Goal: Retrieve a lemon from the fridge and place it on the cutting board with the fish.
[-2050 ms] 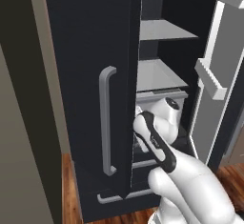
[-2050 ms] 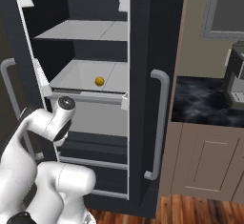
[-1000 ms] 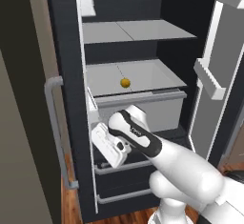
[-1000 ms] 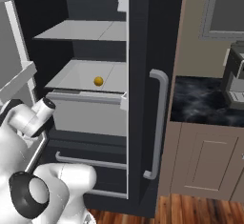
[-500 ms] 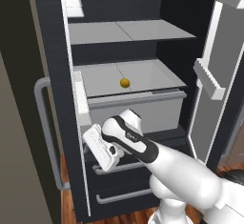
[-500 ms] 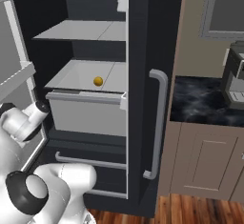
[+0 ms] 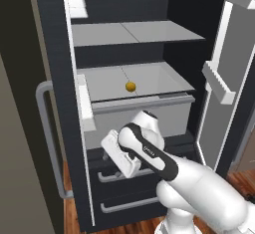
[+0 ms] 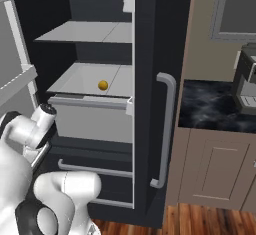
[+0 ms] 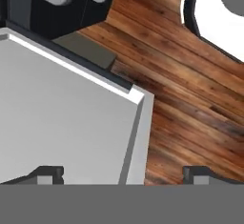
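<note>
The lemon (image 7: 130, 86) (image 8: 103, 85) is a small yellow-orange ball lying alone on the fridge's middle grey shelf (image 7: 149, 81). The dark fridge (image 7: 55, 54) has its left door swung wide, its bar handle (image 7: 47, 138) facing outward. My gripper (image 7: 117, 154) (image 9: 124, 173) hangs low in front of the drawers, well below and left of the lemon. It points down at the floor beside the left door's grey inner face (image 9: 62, 123). Its fingertips (image 9: 45, 173) stand far apart, open, holding nothing. The cutting board and the fish are out of view.
The fridge's right-hand door (image 8: 150, 79) stands open in the right base view, with a long grey handle (image 8: 167, 129). A dark marble counter (image 8: 215, 106) with a coffee machine (image 8: 247, 86) lies right of it. Two lower drawers (image 7: 124, 198) sit under the crisper bin (image 7: 139, 113). Wood floor (image 9: 190, 99) lies below.
The left fridge door has swung from partly open to wide open, baring the shelves and lemon. My hand followed it left and downward.
</note>
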